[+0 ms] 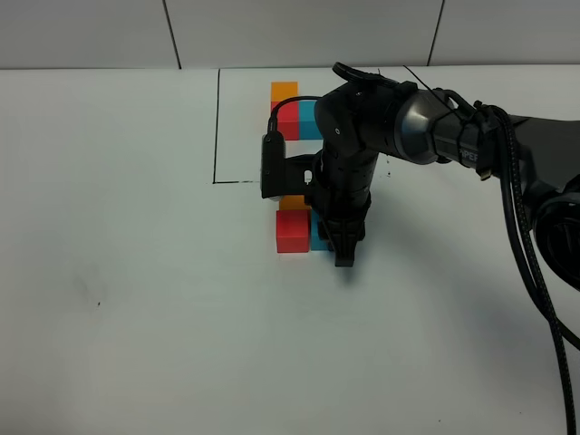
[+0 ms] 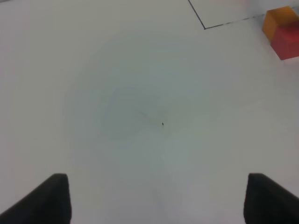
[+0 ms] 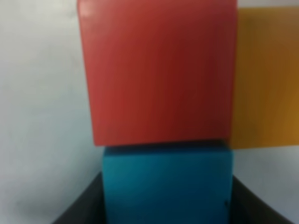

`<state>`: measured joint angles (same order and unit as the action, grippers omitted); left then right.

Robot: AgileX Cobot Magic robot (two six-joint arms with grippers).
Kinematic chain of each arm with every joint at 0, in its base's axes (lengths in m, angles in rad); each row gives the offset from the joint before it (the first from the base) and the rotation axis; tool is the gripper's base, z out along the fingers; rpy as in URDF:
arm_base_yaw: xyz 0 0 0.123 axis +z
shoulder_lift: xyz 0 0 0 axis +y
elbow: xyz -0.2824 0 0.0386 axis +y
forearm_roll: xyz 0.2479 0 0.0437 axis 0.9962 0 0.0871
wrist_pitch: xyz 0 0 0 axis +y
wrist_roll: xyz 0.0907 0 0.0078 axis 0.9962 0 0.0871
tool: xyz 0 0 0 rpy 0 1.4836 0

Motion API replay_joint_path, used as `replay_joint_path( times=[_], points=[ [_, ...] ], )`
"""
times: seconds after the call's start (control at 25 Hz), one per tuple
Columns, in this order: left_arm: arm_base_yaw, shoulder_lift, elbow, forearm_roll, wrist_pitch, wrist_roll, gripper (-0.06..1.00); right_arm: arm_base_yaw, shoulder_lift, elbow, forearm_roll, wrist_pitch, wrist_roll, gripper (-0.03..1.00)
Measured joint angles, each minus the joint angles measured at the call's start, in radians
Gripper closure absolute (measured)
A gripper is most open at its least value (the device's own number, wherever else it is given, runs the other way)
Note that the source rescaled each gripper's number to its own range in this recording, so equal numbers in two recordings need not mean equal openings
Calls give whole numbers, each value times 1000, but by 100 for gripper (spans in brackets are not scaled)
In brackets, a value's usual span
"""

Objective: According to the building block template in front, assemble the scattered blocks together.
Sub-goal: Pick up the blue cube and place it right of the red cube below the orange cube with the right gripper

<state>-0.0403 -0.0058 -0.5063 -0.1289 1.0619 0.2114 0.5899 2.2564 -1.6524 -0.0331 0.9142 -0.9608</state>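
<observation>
The template (image 1: 292, 109) lies at the back: an orange, a red and a blue cube joined in an L inside a thin black drawn frame (image 1: 217, 127). In front of it stand the loose orange cube (image 1: 292, 203), red cube (image 1: 292, 231) and light blue cube (image 1: 317, 240), all touching. My right gripper (image 1: 343, 249) points down on the blue cube, which it partly hides. In the right wrist view its jaws (image 3: 167, 205) press both sides of the blue cube (image 3: 167, 182), which sits against the red cube (image 3: 159, 70) beside the orange one (image 3: 266, 79). My left gripper (image 2: 163, 200) is open and empty over bare table.
The white table (image 1: 136, 299) stretches wide to the left and front. The right arm and its cables (image 1: 535, 227) cross from the right edge. The left wrist view shows the frame's corner line (image 2: 205, 27) and the loose orange (image 2: 280, 18) and red (image 2: 287, 42) cubes far off.
</observation>
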Motion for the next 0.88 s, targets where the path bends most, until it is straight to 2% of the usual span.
replay_joint_path(
  times=[0.88],
  points=[
    [0, 0, 0, 0, 0, 0, 7, 0, 1, 0, 19, -6, 0, 96]
  ],
)
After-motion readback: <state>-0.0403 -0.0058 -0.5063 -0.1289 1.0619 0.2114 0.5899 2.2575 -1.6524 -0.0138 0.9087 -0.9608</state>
